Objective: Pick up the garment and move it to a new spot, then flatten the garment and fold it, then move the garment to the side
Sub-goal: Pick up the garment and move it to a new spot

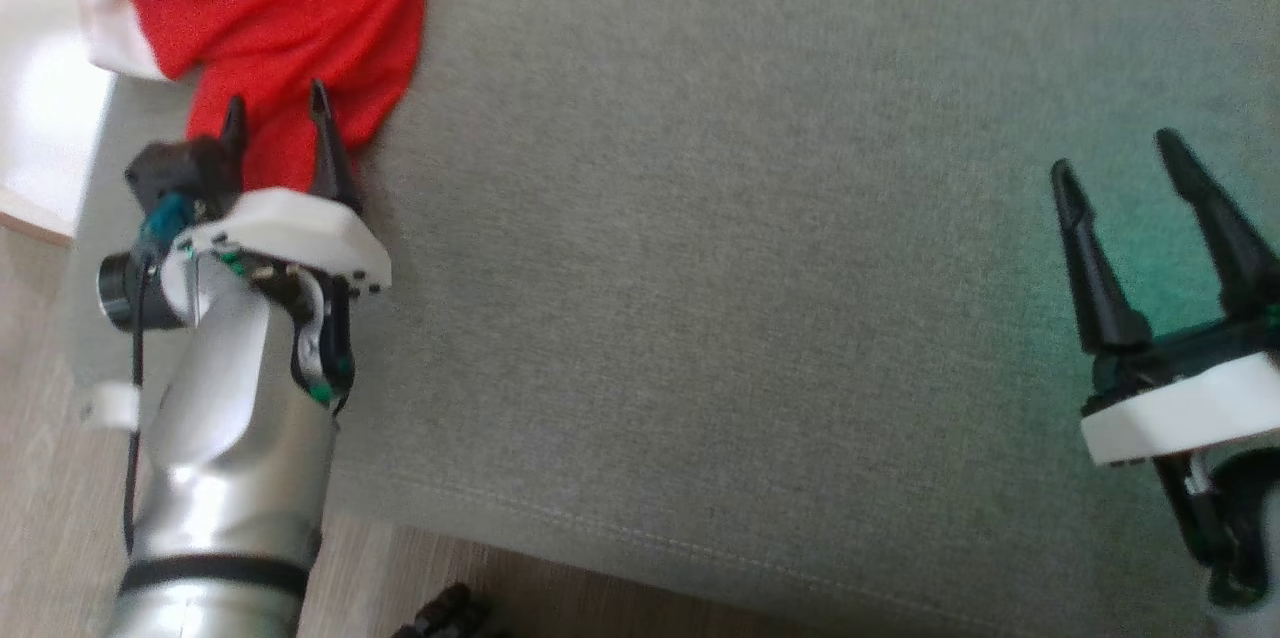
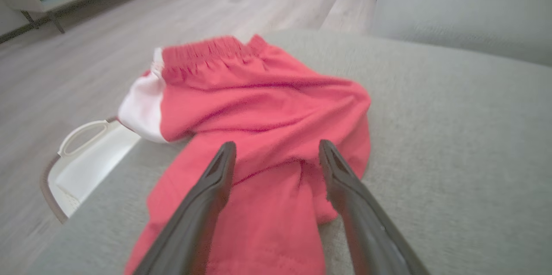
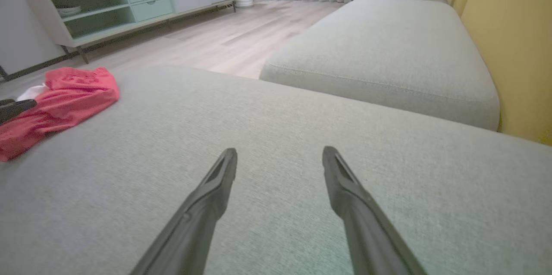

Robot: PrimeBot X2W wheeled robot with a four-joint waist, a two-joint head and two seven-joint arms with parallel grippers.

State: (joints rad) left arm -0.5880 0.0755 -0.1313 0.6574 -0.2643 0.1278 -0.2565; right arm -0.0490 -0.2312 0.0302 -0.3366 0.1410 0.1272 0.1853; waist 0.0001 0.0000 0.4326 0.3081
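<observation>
Step in hand: pick-up, grasp not yet made. The garment [image 1: 270, 8] is found crumpled at upper left, at the sofa cushion's [image 1: 700, 268] left edge beside a white basket [image 1: 40, 108]. The left gripper [image 1: 277, 98] is poised apart over its lower fold; the right gripper [image 1: 1113, 153], also apart, is over bare cushion. Descent and closing are judged necessary; open room is noted to the right.

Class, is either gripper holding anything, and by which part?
Nothing is held. Left gripper open over the red garment; right gripper open above the cushion.
</observation>
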